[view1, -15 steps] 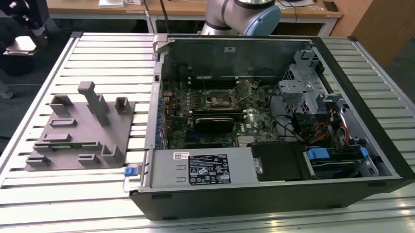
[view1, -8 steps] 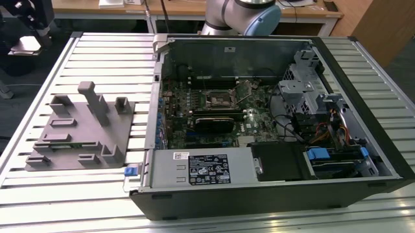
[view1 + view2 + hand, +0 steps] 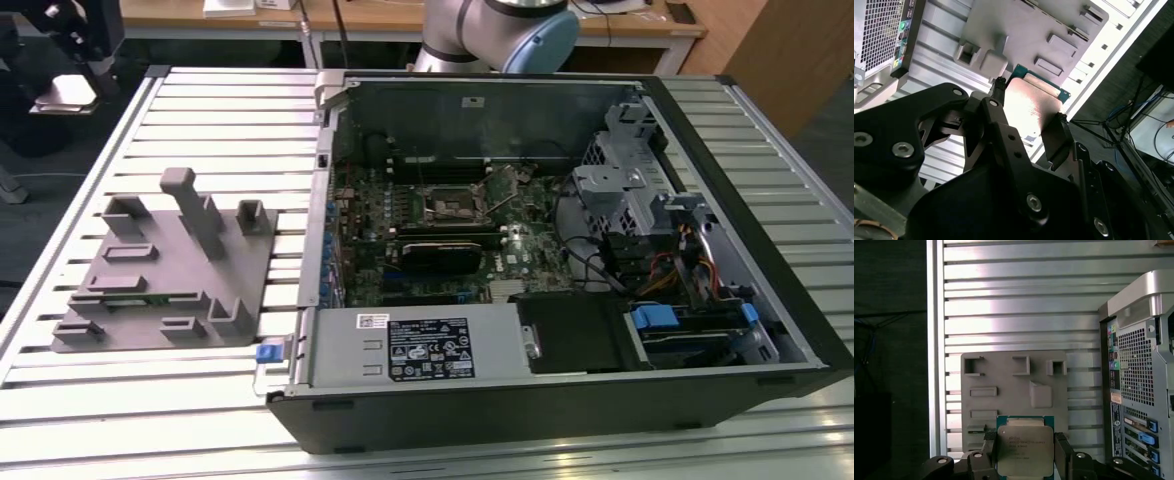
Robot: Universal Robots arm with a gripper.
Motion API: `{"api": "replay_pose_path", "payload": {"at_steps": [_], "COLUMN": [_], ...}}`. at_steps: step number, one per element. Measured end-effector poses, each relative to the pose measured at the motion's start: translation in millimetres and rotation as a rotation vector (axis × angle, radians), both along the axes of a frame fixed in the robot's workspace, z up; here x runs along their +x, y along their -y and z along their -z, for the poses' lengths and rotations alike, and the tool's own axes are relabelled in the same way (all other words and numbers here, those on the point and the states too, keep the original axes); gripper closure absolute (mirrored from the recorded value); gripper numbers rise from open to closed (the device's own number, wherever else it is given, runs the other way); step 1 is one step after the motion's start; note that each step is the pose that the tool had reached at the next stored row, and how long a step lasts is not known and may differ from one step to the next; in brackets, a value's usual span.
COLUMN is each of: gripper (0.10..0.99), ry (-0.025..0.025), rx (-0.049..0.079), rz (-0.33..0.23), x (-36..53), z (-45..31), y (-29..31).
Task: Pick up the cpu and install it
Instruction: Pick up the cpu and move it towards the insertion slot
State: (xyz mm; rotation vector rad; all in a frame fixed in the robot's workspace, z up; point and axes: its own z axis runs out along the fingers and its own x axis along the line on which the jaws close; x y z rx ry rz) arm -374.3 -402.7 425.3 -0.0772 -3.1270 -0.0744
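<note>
The slatted metal surface (image 3: 200, 400) carries 2 items. The larger is the computer case (image 3: 534, 425), which lies on its side with the interior facing up. In the exterior view, my arm (image 3: 501, 35) stands at 12 o'clock from the case. The grey tray (image 3: 147, 290) of moulded blocks lies at 9 o'clock from the case, just beside it, toward the exterior view's left.

Inside the case, the motherboard (image 3: 387, 215) fills the half nearest the tray. Its black square socket (image 3: 451, 203) sits at 12 o'clock from the board's centre.

My claw (image 3: 1025, 442) is clenched on the cpu (image 3: 1025, 457). 2 black fingers (image 3: 988, 442) press on opposite edges of the chip, and its silver lid shows in the first wrist view. In both wrist views the cpu is held off the surface, apart from the tray, with the tray lying beyond it.
</note>
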Motion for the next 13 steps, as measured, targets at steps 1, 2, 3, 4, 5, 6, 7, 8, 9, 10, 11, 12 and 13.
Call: {"api": "replay_pose_path", "payload": {"at_steps": [1, 2, 3, 4, 5, 6, 7, 8, 9, 10, 11, 12, 13], "gripper": [0.545, 0.545, 0.545, 0.545, 0.545, 0.545, 0.545, 0.545, 0.545, 0.545, 0.545, 0.545, 0.545], "ry": [0.0000, 0.0000, 0.0000, -0.0001, 0.0000, 0.0000, 0.0000, 0.0001, 0.0001, 0.0000, 0.0000, 0.0000, 0.0001], "rx": [0.000, 0.000, 0.000, 0.000, 0.000, 0.000, 0.000, 0.000, 0.000, 0.000, 0.000, 0.000, 0.000], "rz": [0.000, 0.000, 0.000, 0.000, 0.000, 0.000, 0.000, 0.000, 0.000, 0.000, 0.000, 0.000, 0.000], "x": [1.2, 2.3, 3.4, 4.6, 5.6, 6.7, 7.7, 8.7, 9.7, 10.6, 11.5, 12.4, 13.3], "z": [0.1, 0.1, 0.0, 0.0, 0.1, 0.1, 0.1, 0.2, 0.2, 0.2, 0.2, 0.2, 0.3], "y": [0.0, 0.0, 0.0, 0.0, 0.0, 0.0, 0.0, 0.0, 0.0, 0.0, 0.0, 0.0, 0.0]}}
